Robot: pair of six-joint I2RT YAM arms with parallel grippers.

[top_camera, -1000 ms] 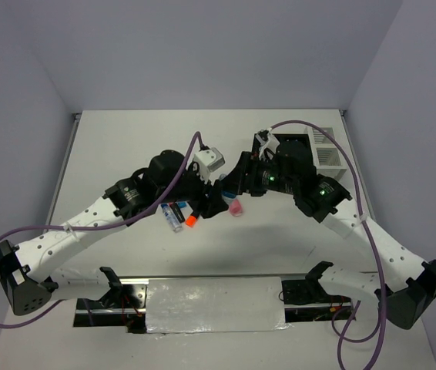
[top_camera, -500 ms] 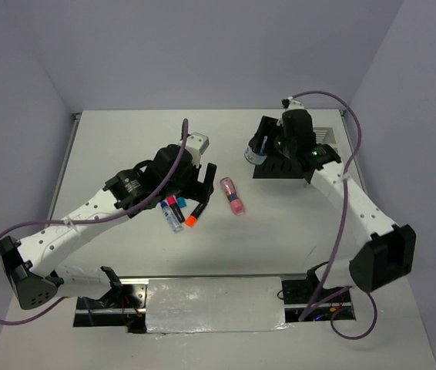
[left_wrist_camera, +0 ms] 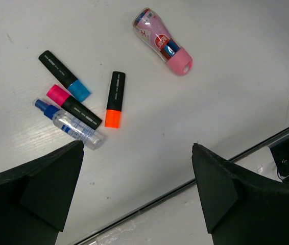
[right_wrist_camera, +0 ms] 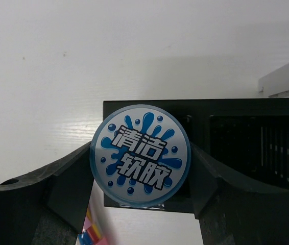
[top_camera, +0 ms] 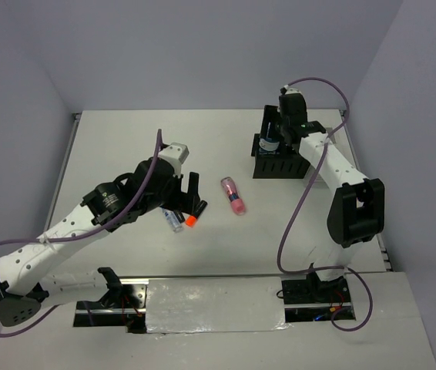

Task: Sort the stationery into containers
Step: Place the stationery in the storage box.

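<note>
My right gripper (right_wrist_camera: 142, 168) is shut on a round blue-white tub of cleaning gel (right_wrist_camera: 141, 154) and holds it over the left compartment of the black organiser (right_wrist_camera: 246, 109). From above, tub (top_camera: 265, 143) and organiser (top_camera: 280, 168) sit at the back right. My left gripper (left_wrist_camera: 138, 148) is open and empty above the table, near side of the loose items: a pink tube (left_wrist_camera: 162, 41), markers with cyan (left_wrist_camera: 65, 76), pink (left_wrist_camera: 74, 106) and orange (left_wrist_camera: 115, 99) caps, and a blue-capped clear tube (left_wrist_camera: 69, 124). The pink tube (top_camera: 233, 195) lies alone mid-table.
A corner of the white-grey slatted box (right_wrist_camera: 287, 81) shows behind the organiser's right side. The table's near edge with a dark seam (left_wrist_camera: 185, 184) runs under my left gripper. Purple cables loop over both arms.
My right arm has carried the tub of cleaning gel from mid-table back to over the organiser. My left arm has drawn back toward the near left, away from the pink tube.
</note>
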